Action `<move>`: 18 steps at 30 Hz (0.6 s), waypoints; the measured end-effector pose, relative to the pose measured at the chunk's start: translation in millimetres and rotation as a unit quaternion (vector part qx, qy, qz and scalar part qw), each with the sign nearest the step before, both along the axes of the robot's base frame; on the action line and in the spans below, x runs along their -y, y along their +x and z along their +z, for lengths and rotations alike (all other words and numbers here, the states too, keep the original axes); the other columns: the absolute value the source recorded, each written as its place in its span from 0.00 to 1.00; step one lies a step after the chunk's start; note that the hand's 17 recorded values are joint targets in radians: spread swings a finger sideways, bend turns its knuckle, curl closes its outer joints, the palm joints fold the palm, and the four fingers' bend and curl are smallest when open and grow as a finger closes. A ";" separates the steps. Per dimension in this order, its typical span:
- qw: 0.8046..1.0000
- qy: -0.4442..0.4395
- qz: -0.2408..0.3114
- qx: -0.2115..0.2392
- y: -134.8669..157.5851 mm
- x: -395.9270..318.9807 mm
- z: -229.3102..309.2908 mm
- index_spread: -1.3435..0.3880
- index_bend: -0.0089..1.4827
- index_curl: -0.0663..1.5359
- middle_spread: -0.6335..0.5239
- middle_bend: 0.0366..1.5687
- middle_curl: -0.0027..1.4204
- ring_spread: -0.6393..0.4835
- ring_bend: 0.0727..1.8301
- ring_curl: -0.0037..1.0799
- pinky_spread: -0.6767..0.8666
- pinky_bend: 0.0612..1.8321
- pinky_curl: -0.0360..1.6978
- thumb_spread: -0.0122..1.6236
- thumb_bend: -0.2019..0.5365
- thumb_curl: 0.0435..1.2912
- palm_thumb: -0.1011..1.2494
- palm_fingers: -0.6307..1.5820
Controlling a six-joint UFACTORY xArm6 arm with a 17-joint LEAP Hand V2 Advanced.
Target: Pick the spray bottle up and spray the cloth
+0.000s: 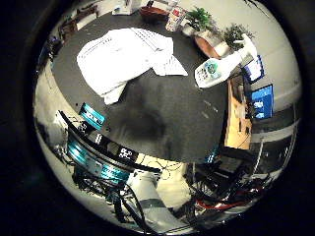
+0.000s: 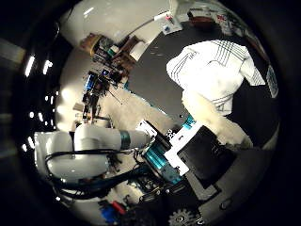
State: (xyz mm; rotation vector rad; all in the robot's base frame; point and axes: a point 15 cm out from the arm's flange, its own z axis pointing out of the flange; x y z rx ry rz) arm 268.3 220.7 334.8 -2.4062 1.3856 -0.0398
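In the little finger side palm view, a white cloth (image 1: 128, 54) lies crumpled on a dark table (image 1: 167, 113). A white spray bottle (image 1: 219, 67) with a teal label stands upright near the table's edge, beside the cloth. My hand (image 2: 202, 141) is well above the table, away from both. In the thumb side palm view its fingers (image 2: 216, 118) reach out relaxed over the table beside the cloth (image 2: 212, 61), with nothing between them. The bottle shows in part at that view's right edge.
A small red and white container (image 1: 175, 15) stands at the table's far edge, with potted plants (image 1: 202, 18) and a wooden shelf (image 1: 236, 118) behind. The white arm (image 2: 85, 151) and floor clutter show in the thumb side view.
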 end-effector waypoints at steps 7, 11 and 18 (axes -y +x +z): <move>1.000 0.000 0.001 -0.001 -0.8 -1.9 0.0 0.49 0.14 0.26 0.48 0.10 0.18 0.73 0.13 0.18 0.79 0.29 0.07 0.59 0.24 0.42 0.68 0.49; 1.000 0.000 0.002 -0.001 -1.7 -2.0 0.0 0.48 0.14 0.26 0.48 0.10 0.18 0.73 0.13 0.18 0.79 0.30 0.07 0.59 0.24 0.42 0.68 0.49; 1.000 0.001 0.000 0.000 -0.8 -1.4 0.2 0.48 0.14 0.26 0.48 0.10 0.18 0.73 0.13 0.18 0.80 0.30 0.07 0.59 0.24 0.42 0.68 0.49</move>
